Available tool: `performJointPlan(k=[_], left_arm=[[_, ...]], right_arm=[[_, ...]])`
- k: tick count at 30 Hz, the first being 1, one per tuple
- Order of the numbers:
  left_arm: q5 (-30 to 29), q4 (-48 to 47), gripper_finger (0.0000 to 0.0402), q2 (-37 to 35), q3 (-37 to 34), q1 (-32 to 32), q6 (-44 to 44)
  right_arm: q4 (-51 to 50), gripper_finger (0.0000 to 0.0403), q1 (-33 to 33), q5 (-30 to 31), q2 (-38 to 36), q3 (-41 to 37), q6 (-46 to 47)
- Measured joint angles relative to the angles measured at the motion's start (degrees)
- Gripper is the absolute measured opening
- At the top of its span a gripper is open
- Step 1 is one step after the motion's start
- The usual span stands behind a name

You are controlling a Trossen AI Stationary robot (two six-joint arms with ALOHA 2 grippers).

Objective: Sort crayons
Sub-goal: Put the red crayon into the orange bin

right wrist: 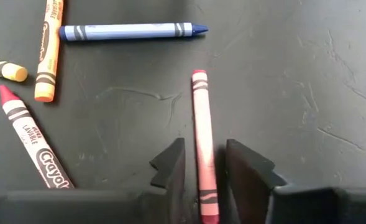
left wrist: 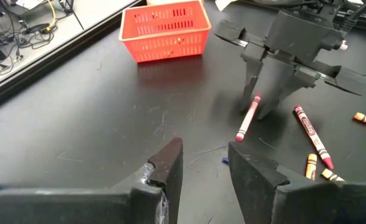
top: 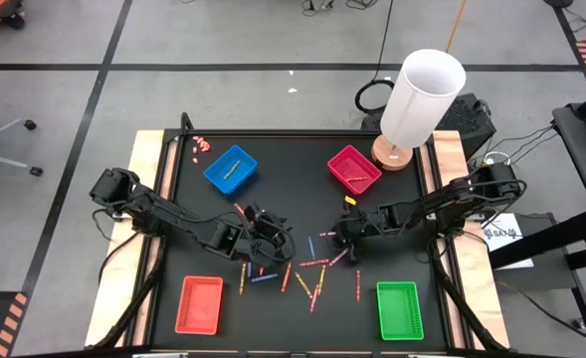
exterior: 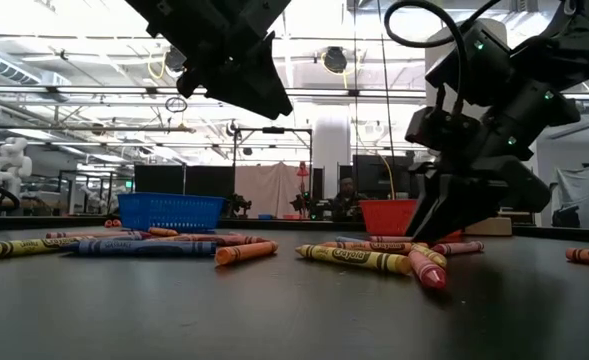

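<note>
Several crayons in red, pink, orange, yellow and blue lie scattered flat on the black mat's near middle. My right gripper is down at the mat, slanting downward. Its two fingers stand on either side of a pink crayon, along the crayon's length, with a narrow dark gap showing on each side. The left wrist view shows the same crayon lying flat on the mat, one end between those fingers. My left gripper hangs open above the mat, left of the pile, with nothing in it.
Four trays sit at the mat's corners: blue far left, magenta far right, red near left and green near right. A white cylinder on a wooden base stands at the far right edge. Tiny pink bits lie far left.
</note>
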Motion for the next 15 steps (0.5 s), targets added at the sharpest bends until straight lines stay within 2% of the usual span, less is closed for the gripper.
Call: performJointPlan(k=[7,11,15], left_arm=[[0.01,0.01,0.013,0.0,0.0,0.0,0.01],[0.0,0.01,0.013,0.0,0.0,0.0,0.0],[0.0,0.01,0.013,0.0,0.0,0.0,0.0]], right_arm=[[-2.33,0.0042,0.0,-0.34,-0.09,0.11,-0.47],[-2.52,0.0011,-0.08,-2.52,-0.13,0.11,-0.52],[-2.54,0.0007,-0.09,-3.09,-0.13,0.11,-0.58]])
